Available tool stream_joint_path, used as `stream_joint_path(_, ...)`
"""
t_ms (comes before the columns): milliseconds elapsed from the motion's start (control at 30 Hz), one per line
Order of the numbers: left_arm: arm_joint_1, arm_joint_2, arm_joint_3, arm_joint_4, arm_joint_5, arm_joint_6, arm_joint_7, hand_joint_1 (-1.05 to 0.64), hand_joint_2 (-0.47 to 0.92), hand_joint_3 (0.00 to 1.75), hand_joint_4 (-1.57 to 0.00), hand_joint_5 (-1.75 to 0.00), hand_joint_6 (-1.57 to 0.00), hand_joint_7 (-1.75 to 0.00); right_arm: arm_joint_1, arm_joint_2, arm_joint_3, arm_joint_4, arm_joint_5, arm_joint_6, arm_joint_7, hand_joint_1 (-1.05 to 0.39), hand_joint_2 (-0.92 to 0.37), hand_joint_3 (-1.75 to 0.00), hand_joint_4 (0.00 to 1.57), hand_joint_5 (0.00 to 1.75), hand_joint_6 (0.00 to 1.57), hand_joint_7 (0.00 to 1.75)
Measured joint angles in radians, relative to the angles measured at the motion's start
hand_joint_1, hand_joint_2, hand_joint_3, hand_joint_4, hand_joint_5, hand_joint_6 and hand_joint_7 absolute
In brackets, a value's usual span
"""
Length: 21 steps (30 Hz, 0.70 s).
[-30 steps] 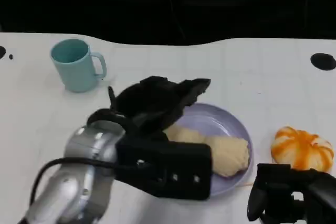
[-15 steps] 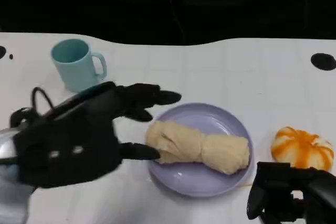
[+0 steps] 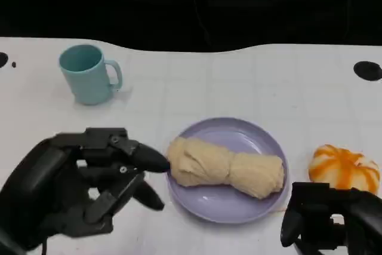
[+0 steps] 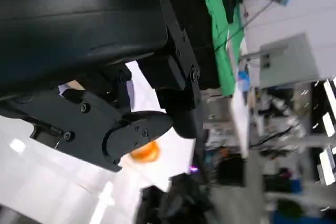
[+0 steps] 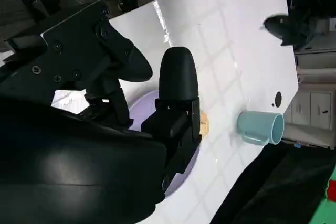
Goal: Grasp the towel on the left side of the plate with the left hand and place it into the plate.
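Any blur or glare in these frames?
Head view: sharp, even light; the beige rolled towel on the lilac round plate is crisp. Left wrist view: background smeared, bright glare on the white table. Right wrist view: glare streak on the table.

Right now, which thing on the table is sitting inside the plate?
The beige towel lies in the purple plate; the teal mug and orange pumpkin stand on bare table.

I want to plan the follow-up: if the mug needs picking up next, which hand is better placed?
Probably the left hand: it is partly open, on the same side of the plate as the mug. The right hand sits to the right of the plate by the pumpkin.
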Motion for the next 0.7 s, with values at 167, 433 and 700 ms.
stream_joint_path(167, 0.094, -0.024, 0.023, -0.03, -0.12, 0.01, 0.079, -0.16, 0.58, 1.12, -0.91, -1.43, -0.84, -1.26, -0.002, 0.0, -0.001, 0.003, 0.003, 0.0, 0.0, -0.07, -0.51, -1.19, 0.74, 1.73, 0.66, 1.48)
stream_joint_path(433, 0.192, -0.071, -0.015, -0.066, -0.145, 0.023, 0.253, -0.18, 0.52, 1.26, -0.88, -1.58, -0.75, -1.53, -0.004, -0.002, -0.006, 0.027, 0.0, -0.028, 0.016, -0.06, -0.51, -1.19, 0.74, 1.73, 0.66, 1.48)
stream_joint_path(700, 0.189, -0.076, -0.072, -0.015, -0.118, -0.017, 0.29, -0.16, 0.46, 1.34, -0.87, -1.67, -0.76, -1.54, -0.003, -0.006, -0.006, 0.05, -0.008, -0.057, 0.025, -0.06, -0.53, -1.17, 0.74, 1.72, 0.66, 1.47)
